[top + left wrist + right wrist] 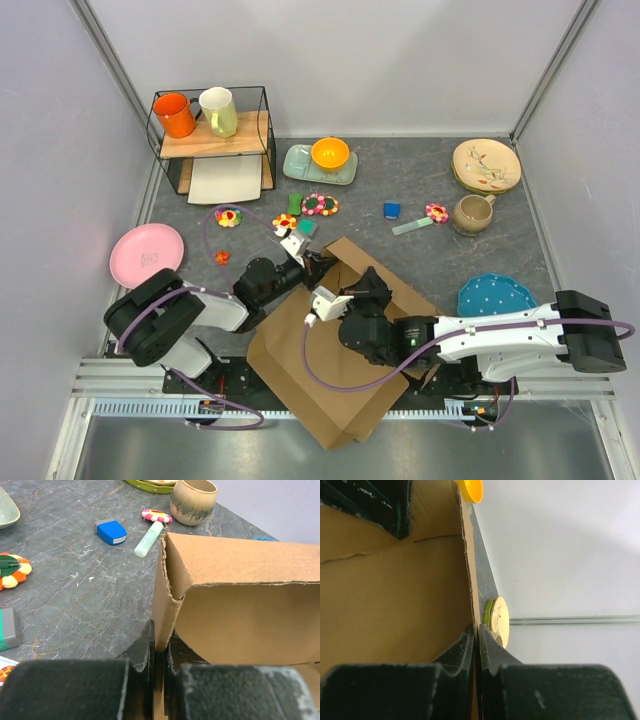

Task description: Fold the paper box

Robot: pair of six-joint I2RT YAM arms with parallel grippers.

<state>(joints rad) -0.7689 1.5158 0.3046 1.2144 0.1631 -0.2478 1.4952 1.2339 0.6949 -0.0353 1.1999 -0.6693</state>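
Brown cardboard, pinched tight: that is the story at both hands. The left gripper [159, 642] has its two black padded fingers [141, 652] pressed together on the ragged lower edge of a raised flap, with the board sandwiched between them and no gap showing. The right gripper [476, 637] does the same on its side, jaws clamped on the thin edge of an upright wall, the board running straight up out of the pinch.

What they hold is the paper box [330, 385], a large plain brown corrugated die-cut mailer. It lies at the middle of the worktop's near edge, between the two arms, and its nearest corner pokes out over that edge. Its far end, where the two grippers meet, stands up. In the left wrist view a panel rises there and bends over along a crease like a little roof. The wide near part of the sheet lies flat.

By my reading this is early going. One wall or flap is lifted, and the other sides and any tucking into slits are yet to come.

Beyond the box, toward the worktop's far right, sit a small blue block [111, 531], a pale green stick with a flower-shaped top [148, 542] and a speckled beige mug [194, 500]. A yellow bowl [470, 490] peeks past the wall in the right wrist view, and a pink plate [146, 252] sits by the left edge.
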